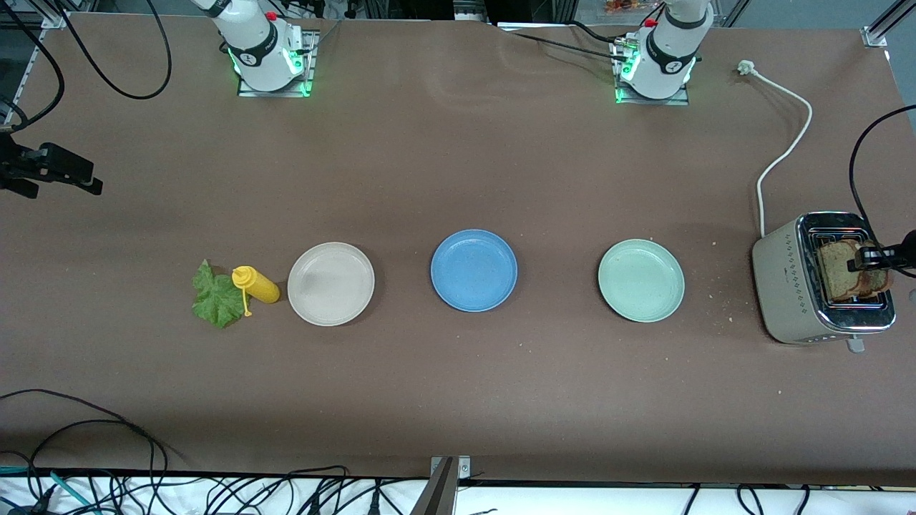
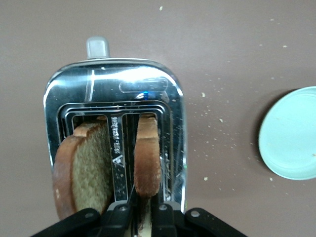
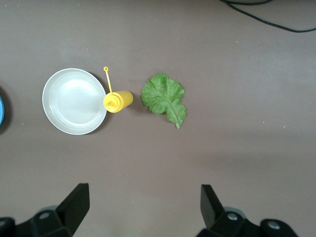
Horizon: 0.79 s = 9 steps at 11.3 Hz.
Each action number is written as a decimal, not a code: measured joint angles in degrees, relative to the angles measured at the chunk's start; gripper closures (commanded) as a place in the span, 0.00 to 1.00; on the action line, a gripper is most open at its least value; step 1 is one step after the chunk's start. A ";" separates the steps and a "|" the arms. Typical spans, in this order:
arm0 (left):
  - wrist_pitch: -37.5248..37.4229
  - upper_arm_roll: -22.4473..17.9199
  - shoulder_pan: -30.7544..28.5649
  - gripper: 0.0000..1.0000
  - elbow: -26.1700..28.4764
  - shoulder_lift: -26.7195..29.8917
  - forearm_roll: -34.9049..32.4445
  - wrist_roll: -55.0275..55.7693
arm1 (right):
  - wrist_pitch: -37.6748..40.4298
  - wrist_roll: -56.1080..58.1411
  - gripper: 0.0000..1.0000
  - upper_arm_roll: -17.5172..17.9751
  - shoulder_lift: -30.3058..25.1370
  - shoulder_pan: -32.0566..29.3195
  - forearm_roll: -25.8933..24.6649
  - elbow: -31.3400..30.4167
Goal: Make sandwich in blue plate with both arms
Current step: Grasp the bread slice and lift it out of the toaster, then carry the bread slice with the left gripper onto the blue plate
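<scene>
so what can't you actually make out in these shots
- Left claw: shut on a bread slice in the toaster; the wrist view's edge cuts off all but its fingers, and in the front view it sits at the frame edge.
- Lower part of both slices: hidden inside the toaster slots.
- Right claw: open over bare table near the lettuce; the arm above it is out of the front view.
- Blue plate: only a sliver in the right wrist view.

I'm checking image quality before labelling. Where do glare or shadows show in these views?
Left wrist view: bright glare streaks the chrome top of the silver toaster, where the left gripper is shut on a brown bread slice. Front view: the round blue plate is evenly lit, with a soft shadow at its edge. Right wrist view: the ruffled green lettuce leaf looks sharp under the open right gripper.
</scene>
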State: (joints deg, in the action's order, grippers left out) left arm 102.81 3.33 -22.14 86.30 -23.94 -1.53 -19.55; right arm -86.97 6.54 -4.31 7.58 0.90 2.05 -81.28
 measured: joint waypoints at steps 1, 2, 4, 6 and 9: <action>-2.65 0.37 0.59 1.00 -0.92 1.33 -0.42 -0.01 | 0.00 0.00 0.00 0.00 0.00 0.00 0.00 0.00; -6.24 0.65 1.75 1.00 -2.37 2.76 -0.79 -0.01 | 0.00 0.00 0.00 0.01 0.00 0.00 0.00 0.00; -14.61 0.98 5.95 1.00 -6.37 4.89 -0.85 0.04 | -0.02 0.00 0.00 -0.06 0.01 -0.04 -0.01 0.00; -20.29 1.24 11.72 1.00 -9.58 5.59 -0.83 0.46 | -0.04 0.08 0.00 -0.27 0.02 -0.09 -0.01 0.00; -23.14 3.31 17.13 1.00 -9.79 5.01 5.48 1.07 | -0.04 0.08 0.00 -0.25 0.02 -0.05 0.00 0.00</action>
State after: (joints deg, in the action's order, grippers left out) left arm 79.67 6.64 -5.01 76.50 -18.93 3.95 -18.48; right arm -87.01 6.62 -4.56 7.60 0.85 2.05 -81.29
